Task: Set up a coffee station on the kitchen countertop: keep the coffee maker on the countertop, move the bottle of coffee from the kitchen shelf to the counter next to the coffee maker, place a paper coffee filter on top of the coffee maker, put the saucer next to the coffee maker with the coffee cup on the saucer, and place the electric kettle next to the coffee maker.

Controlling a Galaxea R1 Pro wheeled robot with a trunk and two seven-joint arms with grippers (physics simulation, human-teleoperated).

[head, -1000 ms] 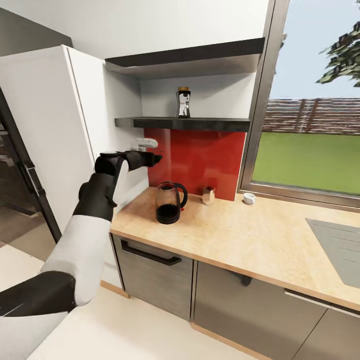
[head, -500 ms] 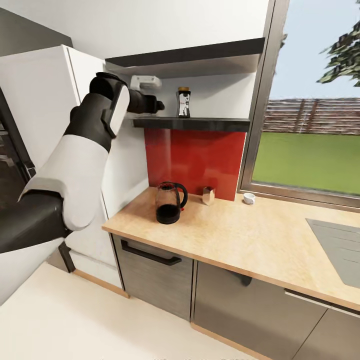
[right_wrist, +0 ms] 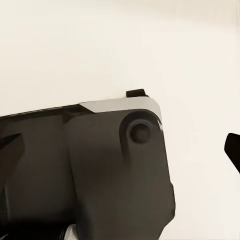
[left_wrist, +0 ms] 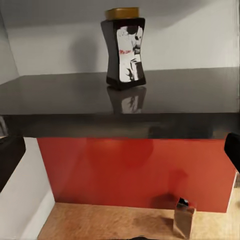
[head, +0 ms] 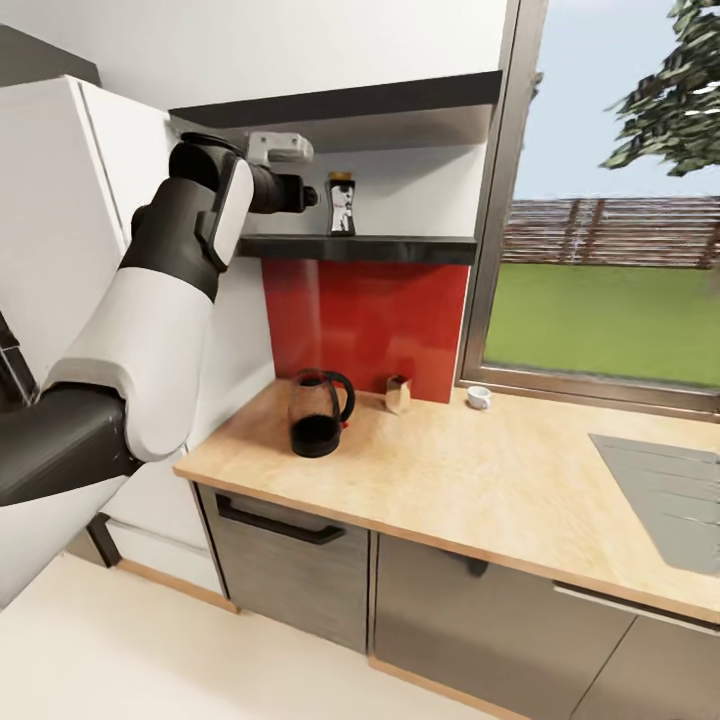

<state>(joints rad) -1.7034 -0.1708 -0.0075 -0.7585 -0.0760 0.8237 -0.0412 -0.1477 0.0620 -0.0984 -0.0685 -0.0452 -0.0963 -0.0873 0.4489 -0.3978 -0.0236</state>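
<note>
The bottle of coffee (head: 341, 203), a dark jar with a yellow lid and white label, stands upright on the dark kitchen shelf (head: 400, 247). My left gripper (head: 308, 197) is raised to shelf height just left of it, apart from it. In the left wrist view the bottle (left_wrist: 125, 47) stands ahead on the shelf (left_wrist: 120, 100), and the gripper (left_wrist: 120, 155) is open and empty. The glass electric kettle (head: 316, 413) sits on the kitchen countertop (head: 480, 480), and the white coffee cup (head: 479, 397) rests by the window. Coffee maker, saucer and paper coffee filter are out of view. One right fingertip (right_wrist: 233, 148) shows over cream floor.
A small tan carton (head: 397, 393) stands against the red backsplash (head: 370, 315). A steel sink (head: 665, 490) is inset at the counter's right. A tall white cabinet (head: 60, 220) flanks the shelf, and a second shelf (head: 340, 105) hangs overhead.
My left arm rose from counter height to shelf level and its gripper closed in on the bottle. The head camera shifted, sliding the whole scene left.
</note>
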